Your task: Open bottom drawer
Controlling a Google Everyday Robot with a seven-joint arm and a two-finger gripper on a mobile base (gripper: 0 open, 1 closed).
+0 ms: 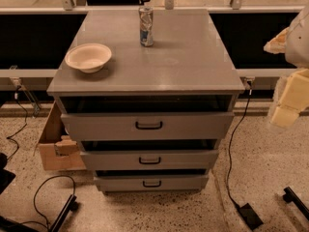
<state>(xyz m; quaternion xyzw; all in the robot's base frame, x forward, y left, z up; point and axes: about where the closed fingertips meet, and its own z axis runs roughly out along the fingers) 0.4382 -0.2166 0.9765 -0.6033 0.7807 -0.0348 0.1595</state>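
The bottom drawer [151, 182] is the lowest and narrowest grey front of the grey metal cabinet [145, 62], with a small black loop handle [151, 183] at its centre. A dark gap shows above its front panel, and its inside is hidden. My gripper [288, 103], cream-coloured, hangs at the right edge of the camera view. It is higher than the cabinet top, well to the right of the cabinet and above the bottom drawer, touching nothing.
The mid drawer front [149, 159] and top drawer front [147, 125] sit above it. A white bowl [88, 57] and a can [146, 26] stand on the cabinet top. A cardboard box [55, 146] sits left; cables [231, 158] and black floor pieces [297, 199] lie around.
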